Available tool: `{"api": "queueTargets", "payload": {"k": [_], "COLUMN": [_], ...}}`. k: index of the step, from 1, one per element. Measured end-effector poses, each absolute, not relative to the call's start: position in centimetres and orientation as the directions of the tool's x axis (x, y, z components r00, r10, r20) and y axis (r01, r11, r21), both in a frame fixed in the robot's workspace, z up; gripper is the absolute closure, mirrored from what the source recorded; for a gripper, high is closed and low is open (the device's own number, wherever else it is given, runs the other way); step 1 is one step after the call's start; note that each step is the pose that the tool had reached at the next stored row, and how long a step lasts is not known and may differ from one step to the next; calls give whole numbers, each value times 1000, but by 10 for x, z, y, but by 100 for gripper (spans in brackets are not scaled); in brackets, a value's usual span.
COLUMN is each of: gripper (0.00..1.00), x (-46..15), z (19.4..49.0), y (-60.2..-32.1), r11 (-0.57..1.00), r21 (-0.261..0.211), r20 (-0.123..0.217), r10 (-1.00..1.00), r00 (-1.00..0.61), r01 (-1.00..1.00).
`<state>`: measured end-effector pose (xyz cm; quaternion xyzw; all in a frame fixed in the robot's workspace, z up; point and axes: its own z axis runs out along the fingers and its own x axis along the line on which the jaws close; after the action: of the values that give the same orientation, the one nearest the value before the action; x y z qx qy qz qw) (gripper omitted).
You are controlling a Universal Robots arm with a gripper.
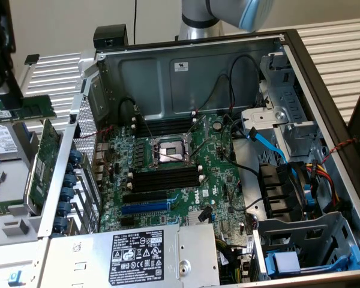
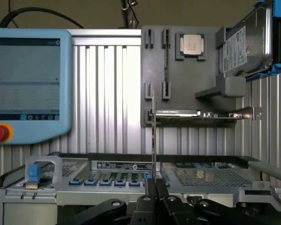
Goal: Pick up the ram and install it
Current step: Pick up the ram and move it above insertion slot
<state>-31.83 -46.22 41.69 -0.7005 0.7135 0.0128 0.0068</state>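
Gripper (image 2: pixel 152 185) is clamped narrow on the ram (image 1: pixel 24 108), so it's def got the stick. In the wrist view you see it edge-on, a thin line running straight out from between the fingers, w/ the grey holder plate (image 2: pixel 196 75) behind it.

In the exterior view the ram hangs outside the PC case (image 1: pixel 168 72), off at the exterior view's left, above the hard drive (image 1: pixel 0 141). So it's picked up but not installed yet, imo.

Key bit: the DIMM slots (image 1: pixel 165 177) sit on the mobo (image 1: pixel 186 198), on both sides of the CPU socket (image 1: pixel 168 151). They're well apart from the stick, toward the exterior view's right and lower down inside the case. The slots run roughly left-right in that view, and so does the ram's long axis, so they're approx parallel already. The slots look empty afaict.
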Motion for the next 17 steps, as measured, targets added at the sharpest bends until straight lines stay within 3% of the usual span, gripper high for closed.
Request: {"api": "queueTargets", "payload": {"k": [17], "gripper": [88], "x": [-244], "z": [417], "y": [-457], "r11": [18], "r21": [9], "r20": [-25], "r10": [-1000], "r00": [-19], "r01": [-1000]}}
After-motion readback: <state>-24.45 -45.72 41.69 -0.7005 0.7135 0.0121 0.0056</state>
